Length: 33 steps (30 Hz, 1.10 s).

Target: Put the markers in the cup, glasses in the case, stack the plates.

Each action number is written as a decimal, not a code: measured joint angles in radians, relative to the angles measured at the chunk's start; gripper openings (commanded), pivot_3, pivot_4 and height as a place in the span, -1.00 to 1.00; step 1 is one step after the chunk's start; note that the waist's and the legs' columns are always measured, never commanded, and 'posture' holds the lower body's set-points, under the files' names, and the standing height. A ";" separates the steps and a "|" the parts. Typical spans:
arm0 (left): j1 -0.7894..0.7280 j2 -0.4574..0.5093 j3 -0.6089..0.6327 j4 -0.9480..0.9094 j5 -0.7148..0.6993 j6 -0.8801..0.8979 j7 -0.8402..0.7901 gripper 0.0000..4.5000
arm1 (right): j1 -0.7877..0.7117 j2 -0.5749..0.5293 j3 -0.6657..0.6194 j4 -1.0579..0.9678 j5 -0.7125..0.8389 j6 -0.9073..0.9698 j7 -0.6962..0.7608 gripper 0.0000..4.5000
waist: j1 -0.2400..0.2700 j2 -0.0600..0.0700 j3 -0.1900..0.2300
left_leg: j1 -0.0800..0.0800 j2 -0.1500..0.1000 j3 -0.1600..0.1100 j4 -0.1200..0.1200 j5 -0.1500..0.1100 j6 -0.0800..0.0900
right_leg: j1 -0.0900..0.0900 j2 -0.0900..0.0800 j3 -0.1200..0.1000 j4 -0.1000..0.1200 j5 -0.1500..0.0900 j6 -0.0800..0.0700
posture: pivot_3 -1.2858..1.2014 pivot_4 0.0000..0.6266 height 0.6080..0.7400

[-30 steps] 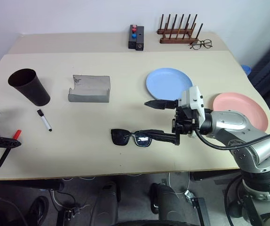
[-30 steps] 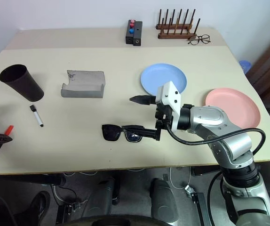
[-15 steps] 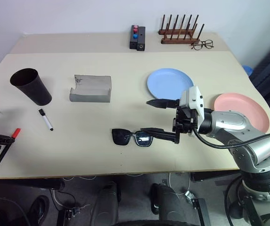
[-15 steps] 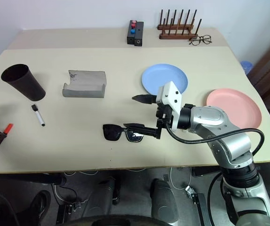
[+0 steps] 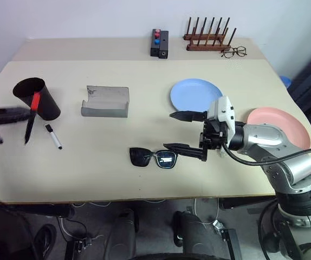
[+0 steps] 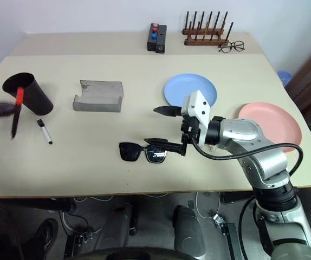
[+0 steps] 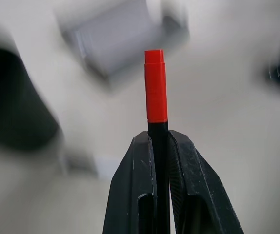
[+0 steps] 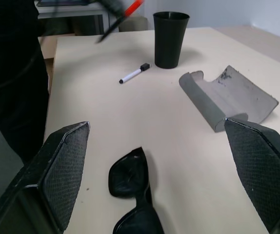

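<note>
Cup (image 5: 36, 98) looks empty; left gripper (image 7: 159, 146) clamps red-capped marker (image 7: 155, 92) beside it.

sunglasses (image 8: 132, 195), grey case (image 8: 228, 100), cup (image 8: 170, 39), white marker (image 8: 134, 73)

Head stereo pair above the table (image 5: 117, 179) (near-identical overlap), close wrist cameras along claws.

matt grey case (image 5: 105, 101), glossy sunglasses (image 5: 153, 158)
</note>
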 measured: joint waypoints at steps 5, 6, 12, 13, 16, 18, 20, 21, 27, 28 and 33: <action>-0.184 -0.120 0.015 0.135 -0.017 -0.216 0.179 -0.99 | -0.020 0.009 0.006 0.016 -0.010 -0.009 0.006 1.00 | 0.002 0.000 0.000 | 0.001 0.000 0.001 0.004 0.000 0.001 | 0.000 0.000 0.000 0.004 0.002 0.005 | 0.03 -0.52 1.00; -0.221 -0.135 0.020 0.198 -0.006 -0.286 0.222 -0.99 | -0.021 0.009 0.006 0.020 -0.011 -0.009 0.006 1.00 | 0.002 0.000 0.000 | 0.001 0.000 0.001 0.004 0.000 0.001 | 0.000 0.001 0.000 0.005 0.002 0.005 | 0.03 -0.52 1.00; -0.369 -0.165 0.025 0.510 0.048 -0.603 0.404 -0.99 | -0.021 0.009 0.005 0.024 -0.013 -0.008 0.003 1.00 | 0.005 -0.001 0.000 | 0.000 0.000 0.001 0.005 0.000 0.001 | 0.001 0.001 0.000 0.004 0.002 0.005 | 0.03 -0.52 1.00; -0.387 -0.165 0.025 0.559 0.062 -0.659 0.434 -0.99 | -0.021 0.009 0.005 0.024 -0.011 -0.007 0.000 1.00 | 0.005 -0.001 0.000 | 0.000 0.000 0.001 0.005 0.000 0.001 | 0.001 0.001 0.000 0.004 0.002 0.005 | 0.03 -0.52 1.00; -0.412 -0.167 0.028 0.677 0.081 -0.772 0.506 -0.99 | -0.021 0.012 -0.011 0.024 -0.009 -0.005 -0.016 1.00 | 0.005 -0.001 0.000 | 0.000 0.000 0.001 0.005 0.000 0.001 | 0.001 0.001 0.000 0.004 0.002 0.005 | 0.03 -0.52 1.00; -0.418 -0.184 0.036 0.738 0.078 -0.800 0.539 -0.99 | -0.028 0.032 -0.035 0.038 -0.003 -0.006 -0.042 1.00 | 0.006 -0.001 0.000 | 0.000 0.000 0.001 0.006 0.000 0.001 | 0.002 0.001 0.000 0.004 0.002 0.005 | 0.03 -0.52 1.00; -0.418 -0.222 0.043 0.768 0.063 -0.803 0.542 -0.99 | -0.062 0.073 -0.067 0.071 0.011 -0.007 -0.080 1.00 | 0.006 -0.001 0.000 | 0.000 0.000 0.001 0.007 0.000 0.001 | 0.002 0.001 0.000 0.005 0.002 0.005 | 0.03 -0.52 1.00; -0.418 -0.237 0.043 0.776 0.058 -0.803 0.540 -0.99 | -0.074 0.079 -0.076 0.077 0.013 -0.007 -0.090 1.00 | 0.007 -0.001 0.000 | 0.000 0.000 0.001 0.007 0.000 0.000 | 0.002 0.001 0.000 0.005 0.002 0.005 | 0.03 -0.52 1.00; -0.415 -0.270 0.050 0.783 0.018 -0.787 0.515 -0.99 | -0.082 0.093 -0.096 0.081 0.036 -0.007 -0.109 1.00 | 0.003 -0.003 0.000 | 0.000 0.000 0.000 0.007 0.000 0.001 | 0.002 0.001 0.000 0.004 0.002 0.005 | 0.03 -0.52 1.00; -0.415 -0.270 0.059 0.783 0.007 -0.774 0.506 -0.99 | -0.082 0.093 -0.096 0.081 0.038 -0.007 -0.112 1.00 | 0.002 -0.003 0.000 | 0.000 0.001 0.000 0.007 0.000 0.001 | 0.002 0.001 0.000 0.005 0.002 0.005 | 0.03 -0.52 1.00; -0.415 -0.270 0.068 0.783 -0.016 -0.727 0.484 -0.99 | -0.083 0.095 -0.105 0.085 0.047 -0.006 -0.120 1.00 | 0.003 -0.003 0.000 | 0.000 0.001 0.000 0.007 0.000 0.001 | 0.002 0.001 0.000 0.004 0.002 0.005 | 0.03 -0.52 1.00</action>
